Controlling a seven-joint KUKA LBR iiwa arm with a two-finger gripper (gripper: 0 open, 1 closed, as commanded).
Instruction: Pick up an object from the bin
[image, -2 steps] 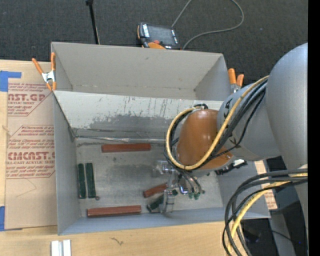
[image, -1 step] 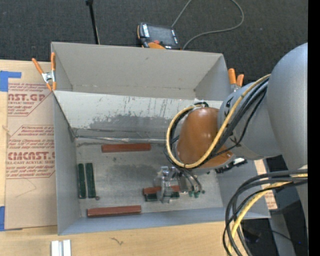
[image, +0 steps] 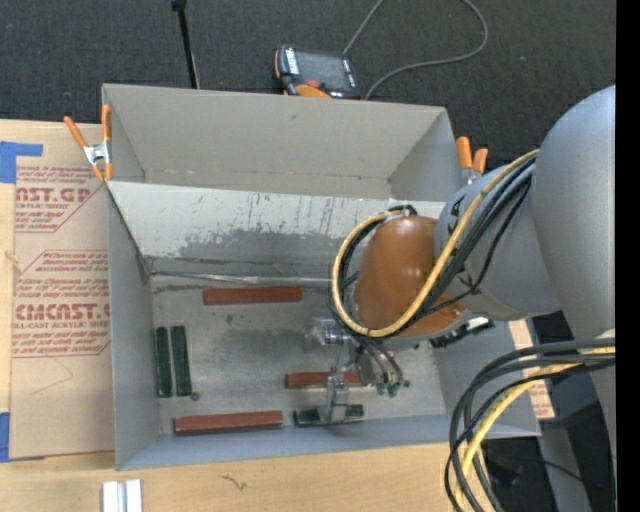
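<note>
My gripper (image: 342, 385) hangs low over the bin's front right part, below the orange cover. A short reddish-brown bar (image: 306, 380) lies right at its fingers, its right end under them. A small dark green piece (image: 318, 417) lies just in front of the gripper, near the bin's front wall. Whether the bar is between the fingers I cannot make out.
A long reddish-brown bar (image: 228, 423) lies along the front wall at the left. Another long one (image: 252, 295) lies at the back of the floor. Two dark green bars (image: 171, 361) lie side by side at the left.
</note>
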